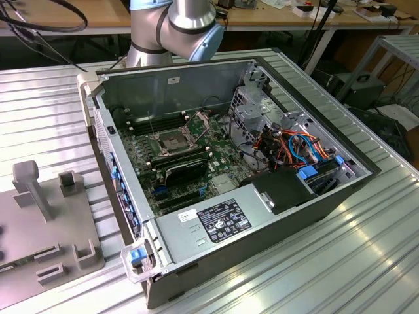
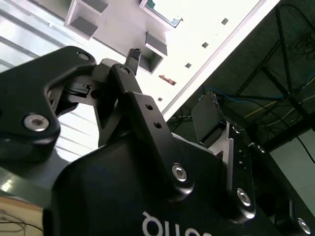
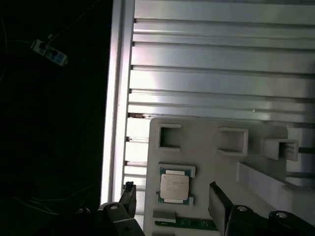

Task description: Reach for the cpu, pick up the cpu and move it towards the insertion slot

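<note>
Open desktop computer case (image 1: pixel 177 82) on a ribbed aluminium table (image 1: pixel 314 268). Inside, a green motherboard (image 1: pixel 139 159) with long dark memory slots (image 1: pixel 167 120) and a black rectangular block (image 1: pixel 186 171) near the middle. Grey power supply (image 1: pixel 186 229) with a dark label (image 1: pixel 224 221) along the near edge, a black shroud (image 1: pixel 281 186) just beside it. Perforated metal drive cage (image 1: pixel 252 108) toward the exterior view's right, orange and blue cables (image 1: pixel 298 145) bunched next to it. Blue latch (image 1: pixel 137 256) at the near corner. Grey plastic fixture (image 1: pixel 26 226) with upright posts (image 1: pixel 33 183) at the exterior view's left, apart from the case; in the first wrist view, the pale fixture (image 3: pixel 211 164) lying on the ribbed table (image 3: pixel 221 64). Wooden benches (image 1: pixel 275 16) behind
</note>
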You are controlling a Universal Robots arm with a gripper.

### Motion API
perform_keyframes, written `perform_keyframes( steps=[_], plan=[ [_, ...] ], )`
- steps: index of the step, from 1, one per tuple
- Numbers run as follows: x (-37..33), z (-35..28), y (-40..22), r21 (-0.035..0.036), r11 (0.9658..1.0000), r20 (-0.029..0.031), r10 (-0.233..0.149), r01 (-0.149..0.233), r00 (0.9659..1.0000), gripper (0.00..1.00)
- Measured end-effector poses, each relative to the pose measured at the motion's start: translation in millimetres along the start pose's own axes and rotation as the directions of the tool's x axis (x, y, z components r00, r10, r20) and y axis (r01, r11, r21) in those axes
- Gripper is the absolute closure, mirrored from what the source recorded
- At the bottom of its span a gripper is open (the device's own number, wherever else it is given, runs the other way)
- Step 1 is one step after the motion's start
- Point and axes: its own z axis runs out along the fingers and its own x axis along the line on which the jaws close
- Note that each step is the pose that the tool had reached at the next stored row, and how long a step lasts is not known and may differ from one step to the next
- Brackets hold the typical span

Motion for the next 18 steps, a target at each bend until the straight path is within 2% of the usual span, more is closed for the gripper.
perform_keyframes(
  steps=[2, 11, 15, 18],
  plan=[
    [0.0, 5.9, -0.8, 0.0, 1.0, -0.0002, 0.0, 0.0, 1.0, 0.31],
    [0.8, 21.3, -3.4, 0.0001, 1.0, -0.0003, 0.0, 0.0, 1.0, 0.31],
    [5.0, 25.2, -4.6, 0.0003, 1.0, 0.0045, 0.0, 0.0, 1.0, 0.31],
    [8.3, 27.8, -9.5, -0.0024, 1.0, 0.0125, -0.001, 0.001, 0.9999, 0.31]
  ],
)
